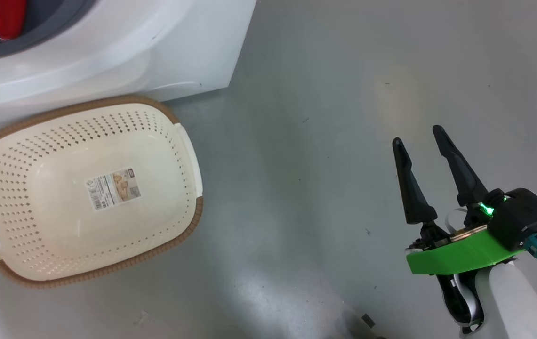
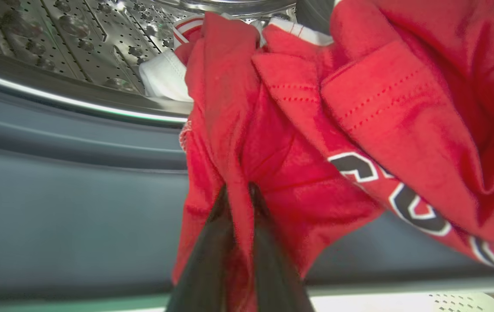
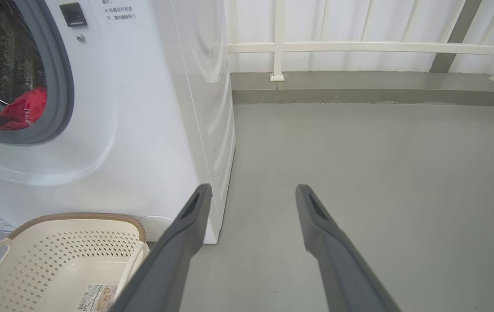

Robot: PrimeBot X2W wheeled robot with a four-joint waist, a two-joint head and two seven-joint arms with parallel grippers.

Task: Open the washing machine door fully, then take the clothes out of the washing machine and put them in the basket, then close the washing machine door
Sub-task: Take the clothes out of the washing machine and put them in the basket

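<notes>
Left wrist view: left pincer apparently pinches clothes over gasket.

clothes in washing machine; basket on floor before it.

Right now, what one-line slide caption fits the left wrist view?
Left gripper closed on a fold of the red clothes at the washing machine mouth, perforated drum behind.

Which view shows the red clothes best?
The left wrist view: the clothes are close, stitching and lettering clear, a fold pinched by the left gripper. The head view catches a red corner; the right wrist view, a small distant bundle.
</notes>
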